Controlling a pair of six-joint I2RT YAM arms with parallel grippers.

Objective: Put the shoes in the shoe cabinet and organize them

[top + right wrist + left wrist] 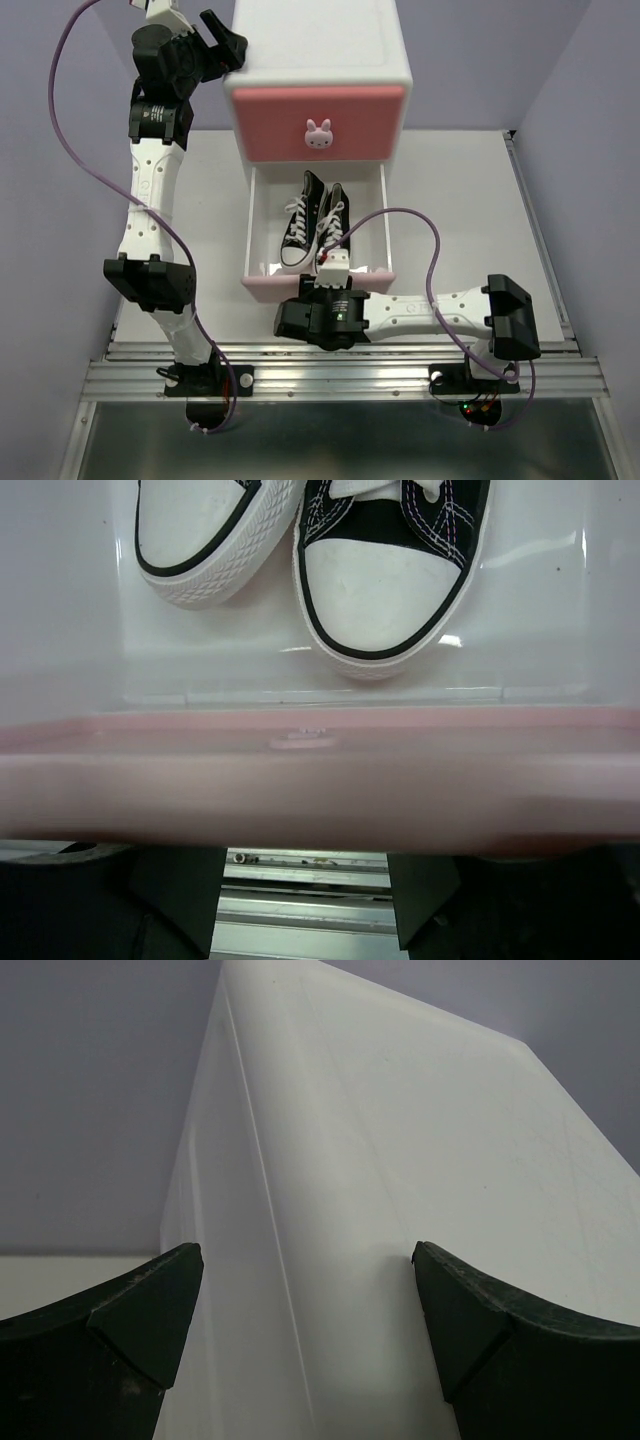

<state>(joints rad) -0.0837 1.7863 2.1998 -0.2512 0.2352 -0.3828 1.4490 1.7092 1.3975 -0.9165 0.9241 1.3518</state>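
The white shoe cabinet (pixel 320 40) stands at the back, its darker pink upper drawer (pixel 316 122) closed. The paler pink lower drawer (pixel 318 284) is pulled out, and two black shoes (pixel 300 228) (pixel 331 222) lie side by side in it, white toe caps (pixel 372 595) toward the drawer front (pixel 320 780). My right gripper (pixel 333 268) is at the middle of that front. Its fingers (pixel 170 900) stand apart below the pink panel, which hides their tips. My left gripper (pixel 308 1260) is open, raised by the cabinet's upper left corner (pixel 240 1110), with nothing between its fingers.
A white bunny knob (pixel 318 134) sits on the upper drawer. The aluminium rail (pixel 340 372) with both arm bases runs along the near edge. Purple walls close in the back and sides. Cables loop over both arms.
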